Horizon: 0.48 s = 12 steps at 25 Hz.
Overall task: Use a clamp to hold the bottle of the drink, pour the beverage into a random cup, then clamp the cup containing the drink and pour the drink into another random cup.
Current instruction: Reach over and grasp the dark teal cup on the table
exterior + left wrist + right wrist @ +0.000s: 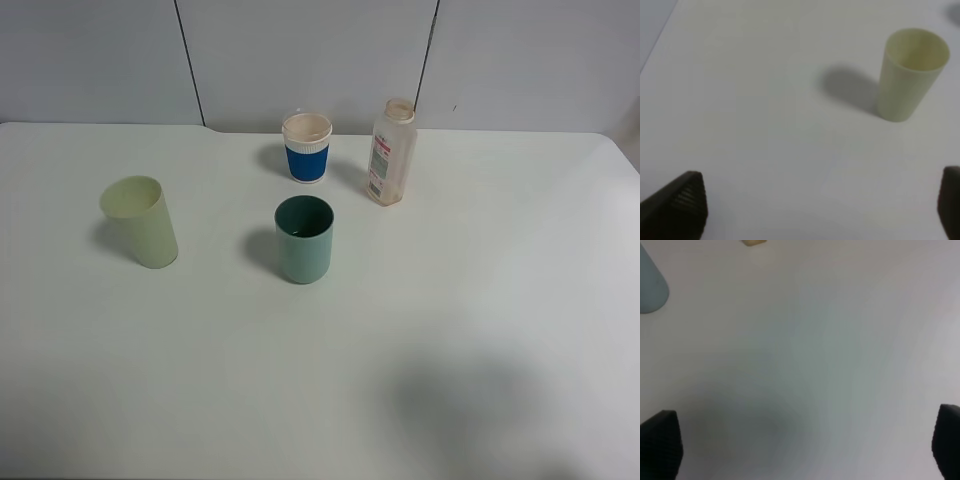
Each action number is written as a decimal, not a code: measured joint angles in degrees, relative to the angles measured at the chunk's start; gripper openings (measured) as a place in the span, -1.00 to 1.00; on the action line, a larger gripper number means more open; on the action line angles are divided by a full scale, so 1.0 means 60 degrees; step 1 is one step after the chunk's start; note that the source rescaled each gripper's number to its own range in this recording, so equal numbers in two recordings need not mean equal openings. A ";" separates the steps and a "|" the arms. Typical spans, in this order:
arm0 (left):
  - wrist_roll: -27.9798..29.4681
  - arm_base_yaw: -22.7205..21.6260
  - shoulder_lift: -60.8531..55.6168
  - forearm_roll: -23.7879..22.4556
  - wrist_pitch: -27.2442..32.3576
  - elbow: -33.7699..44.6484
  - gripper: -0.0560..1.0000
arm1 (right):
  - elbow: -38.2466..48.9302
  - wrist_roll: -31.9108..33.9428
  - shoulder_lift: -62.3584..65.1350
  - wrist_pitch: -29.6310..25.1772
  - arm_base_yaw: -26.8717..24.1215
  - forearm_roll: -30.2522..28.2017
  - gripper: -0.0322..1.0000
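The bottle [392, 152] stands upright and capless at the back of the table, right of centre; its body looks pale tan. The teal-green cup [303, 238] stands in the middle. Its inside is dark, so I cannot make out the beverage. The pale yellow-green cup [140, 221] [910, 75] stands at the left. Neither arm shows in the high view. My left gripper [815, 210] is open above bare table, short of the pale cup. My right gripper [804, 447] is open over bare table with nothing between its fingers.
A white paper cup with a blue sleeve [306, 147] stands at the back, left of the bottle. The white table [480, 300] meets a grey wall behind. A blurred blue-grey shape [650, 290] sits at the edge of the right wrist view.
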<state>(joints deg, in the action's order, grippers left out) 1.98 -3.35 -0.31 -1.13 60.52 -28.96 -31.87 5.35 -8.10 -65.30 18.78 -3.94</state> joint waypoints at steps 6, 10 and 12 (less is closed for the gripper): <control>0.0000 0.0000 0.0000 0.0000 0.0000 0.0000 0.55 | 0.0267 0.0000 0.0876 0.0187 0.0000 -0.0009 1.00; 0.0000 0.0000 0.0000 0.0000 0.0000 0.0000 0.55 | 0.0401 0.0000 0.1281 0.0543 0.0000 -0.0152 1.00; 0.0000 0.0000 0.0000 0.0000 0.0000 0.0000 0.55 | 0.0525 0.0000 0.1369 0.0693 0.0000 -0.0174 1.00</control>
<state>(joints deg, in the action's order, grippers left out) 1.98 -3.35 -0.31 -1.13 60.52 -28.96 -28.72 5.35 0.12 -61.14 18.78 -4.98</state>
